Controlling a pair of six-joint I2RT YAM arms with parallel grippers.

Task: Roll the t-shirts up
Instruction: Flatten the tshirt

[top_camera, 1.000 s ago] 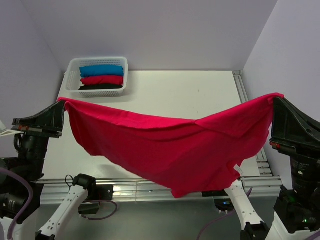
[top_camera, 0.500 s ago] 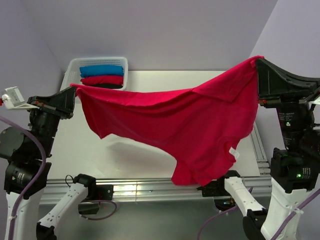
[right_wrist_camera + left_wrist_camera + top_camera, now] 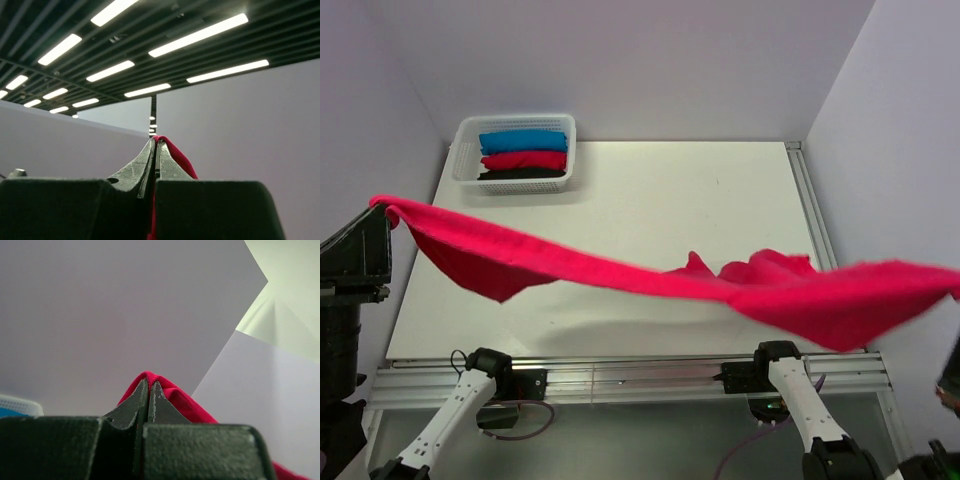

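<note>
Above the white worktop (image 3: 670, 190) the crimson-red cloth t-shirt (image 3: 650, 283) hung stretched. The top view cut off my right hand (image 3: 154, 145), but wrist views showed it and my left hand (image 3: 148, 386) pinched on the t-shirt's edges.

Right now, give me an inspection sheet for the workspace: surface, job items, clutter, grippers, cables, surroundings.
Surface: white table; metal rail along the near edge.
Job's things: red t-shirt stretched between both grippers, sagging mid-span, table contact unclear; blue bundle, red bundle and black bundle in the white basket at the far left corner.
Clutter: nothing seen.
Grippers: left gripper shut on the red t-shirt; right gripper shut on the red t-shirt.
Cables: purple cable by the left arm base; second purple cable by the right base.
Surroundings: pale walls; ceiling light strips in the right wrist view.
</note>
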